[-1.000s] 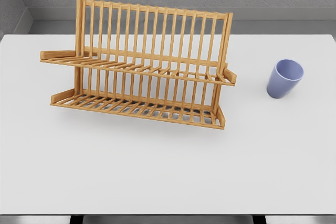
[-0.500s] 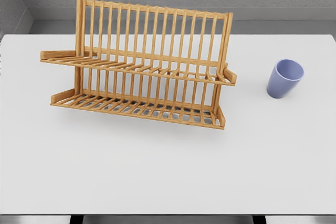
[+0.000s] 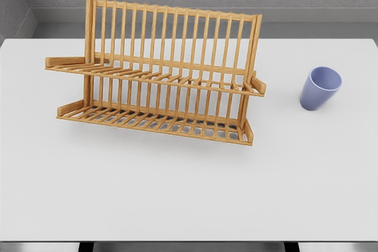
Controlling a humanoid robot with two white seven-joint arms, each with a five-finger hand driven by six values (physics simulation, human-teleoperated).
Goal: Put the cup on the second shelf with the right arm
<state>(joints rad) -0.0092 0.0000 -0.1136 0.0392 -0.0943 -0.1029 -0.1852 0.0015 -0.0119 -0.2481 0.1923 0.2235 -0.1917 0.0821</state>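
Cup (image 3: 319,88) right of rack (image 3: 156,78)

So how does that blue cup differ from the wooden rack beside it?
The cup is pale blue and smooth-walled; the rack is tan wood made of open slats. The cup is small and sits alone at the right; the rack is much wider, with two shelves. Both stand on the white table, apart from each other.

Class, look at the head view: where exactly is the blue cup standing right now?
The blue cup stands upright on the white table, at the right of the head view, apart from the wooden dish rack.
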